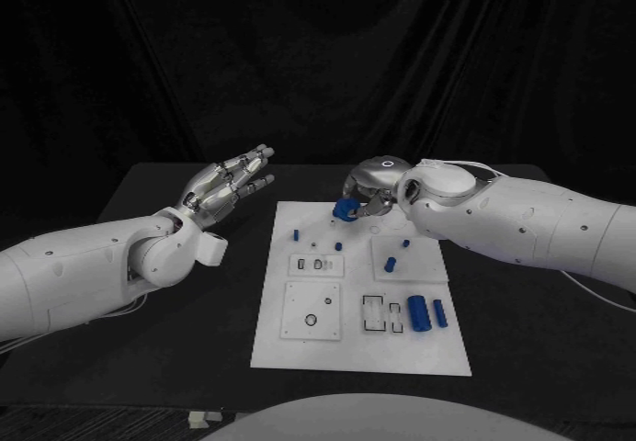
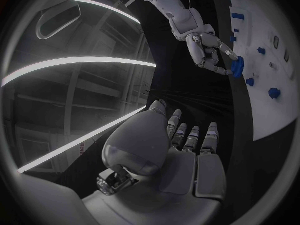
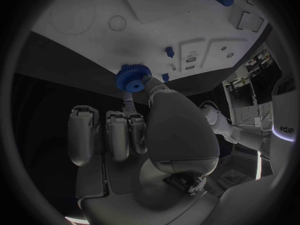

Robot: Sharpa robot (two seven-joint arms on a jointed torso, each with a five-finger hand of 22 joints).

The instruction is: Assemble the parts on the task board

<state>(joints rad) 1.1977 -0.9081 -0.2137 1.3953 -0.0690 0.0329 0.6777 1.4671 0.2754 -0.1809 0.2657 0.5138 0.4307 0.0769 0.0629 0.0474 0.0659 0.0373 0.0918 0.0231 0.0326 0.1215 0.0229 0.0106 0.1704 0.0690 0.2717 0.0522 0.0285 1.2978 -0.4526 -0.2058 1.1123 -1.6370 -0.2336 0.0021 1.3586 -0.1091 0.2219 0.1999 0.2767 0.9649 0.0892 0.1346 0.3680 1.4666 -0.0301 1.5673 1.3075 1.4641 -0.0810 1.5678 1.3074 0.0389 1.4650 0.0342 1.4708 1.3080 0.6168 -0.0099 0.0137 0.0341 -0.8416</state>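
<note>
Right robot hand (image 1: pixel 369 191) pinches a blue gear (image 1: pixel 346 210) just above the task board's (image 1: pixel 360 358) far edge, left robot hand (image 1: pixel 228 186) open alongside; next, probably seating it on a peg.

Black table (image 1: pixel 173 312) before dark drapes (image 1: pixel 318 73); bright strip lights (image 2: pixel 75 65) overhead.

Blue gear (image 1: pixel 345 210) partly hidden by right hand (image 1: pixel 372 188).
</note>
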